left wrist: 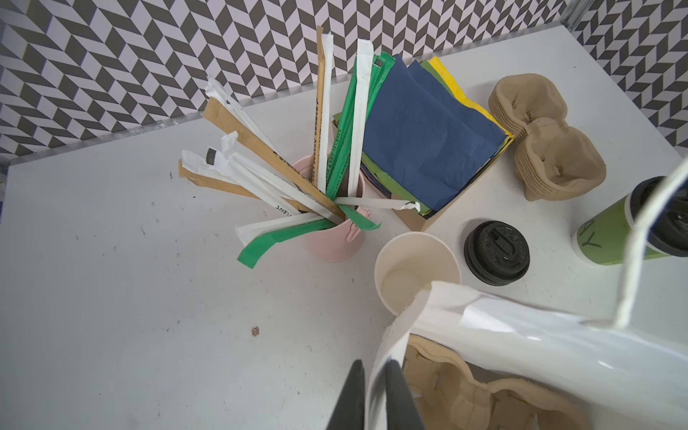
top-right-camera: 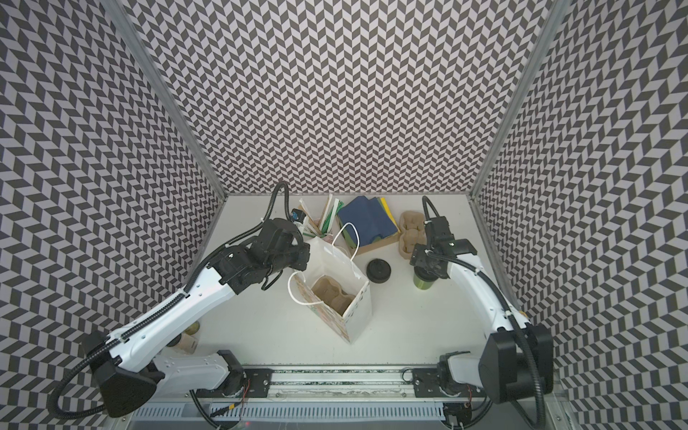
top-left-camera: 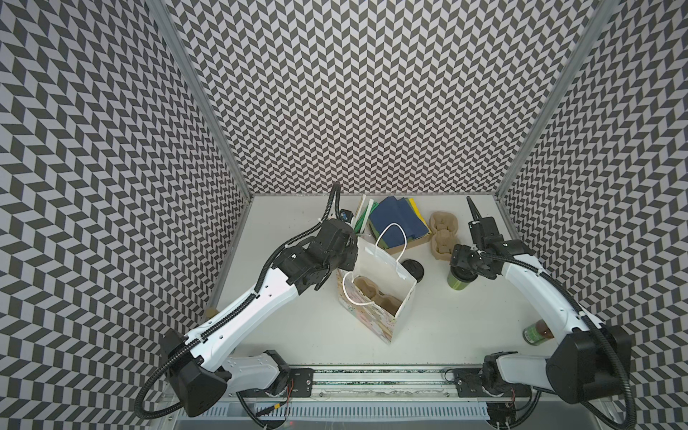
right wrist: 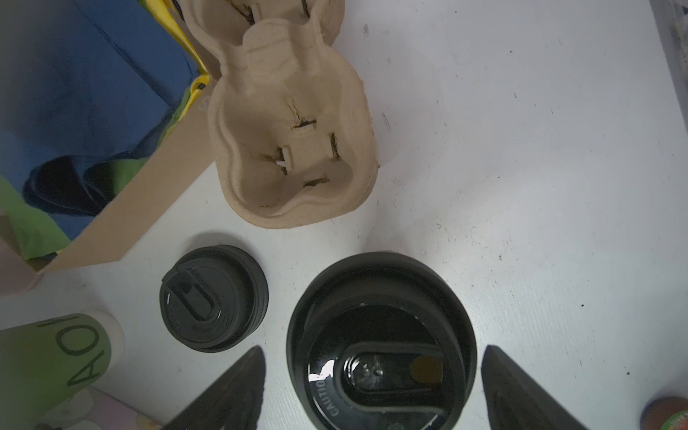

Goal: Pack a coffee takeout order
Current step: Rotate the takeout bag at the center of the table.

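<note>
A white paper bag point(top-left-camera: 379, 268) stands open mid-table with a tan cup carrier point(top-left-camera: 376, 296) inside it. My left gripper point(left wrist: 374, 366) is shut on the bag's rim, the white paper pinched between its black fingers point(left wrist: 352, 394). A green cup point(top-left-camera: 456, 284) with a black lid point(right wrist: 379, 335) stands to the right of the bag. My right gripper point(right wrist: 372, 350) hangs open over it, a finger on each side of the lid with gaps showing. Dark blue napkins point(top-left-camera: 398, 221) lie in a cardboard box at the back.
A stack of black lids point(top-left-camera: 413, 268) sits between bag and lidded cup. Spare carriers point(top-left-camera: 443, 234) are stacked at the back right. An empty paper cup point(left wrist: 417, 271) and a pink cup of straws point(left wrist: 335, 238) stand behind the bag. A small bottle point(top-left-camera: 536, 331) lies by the right arm.
</note>
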`<control>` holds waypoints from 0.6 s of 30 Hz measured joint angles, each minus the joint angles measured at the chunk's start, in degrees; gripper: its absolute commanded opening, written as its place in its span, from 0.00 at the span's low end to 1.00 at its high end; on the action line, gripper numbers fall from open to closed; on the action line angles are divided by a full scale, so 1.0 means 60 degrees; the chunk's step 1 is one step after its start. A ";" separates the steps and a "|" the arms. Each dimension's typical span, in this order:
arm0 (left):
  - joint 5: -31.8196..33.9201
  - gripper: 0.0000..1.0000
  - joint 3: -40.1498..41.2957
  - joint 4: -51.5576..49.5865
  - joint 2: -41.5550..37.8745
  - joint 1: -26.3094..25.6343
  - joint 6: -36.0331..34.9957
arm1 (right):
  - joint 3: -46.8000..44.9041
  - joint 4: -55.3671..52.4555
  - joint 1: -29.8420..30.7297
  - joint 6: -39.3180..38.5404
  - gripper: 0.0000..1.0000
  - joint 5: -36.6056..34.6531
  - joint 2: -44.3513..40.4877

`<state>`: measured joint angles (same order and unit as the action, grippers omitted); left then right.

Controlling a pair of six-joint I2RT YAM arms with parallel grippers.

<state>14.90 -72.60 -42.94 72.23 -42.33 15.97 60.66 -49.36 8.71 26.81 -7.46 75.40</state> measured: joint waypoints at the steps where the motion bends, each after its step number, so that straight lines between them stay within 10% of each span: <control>1: 0.0022 0.17 -0.0073 -0.0022 0.0069 0.0000 0.0004 | 0.0000 0.0000 0.0000 -0.0007 0.88 0.0000 0.0000; 10: 0.0204 0.27 -0.0612 -0.0098 0.0729 0.0044 0.0000 | -0.0448 0.0175 0.0000 -0.0222 0.86 0.0138 -0.0350; 18: 0.0382 0.61 -0.1202 -0.0248 0.0827 0.0062 -0.0106 | -0.0452 0.0277 0.0040 -0.0401 0.82 0.0215 -0.0382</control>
<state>17.19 -79.81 -44.42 77.19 -41.95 15.33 57.95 -47.70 8.95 24.40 -6.17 73.10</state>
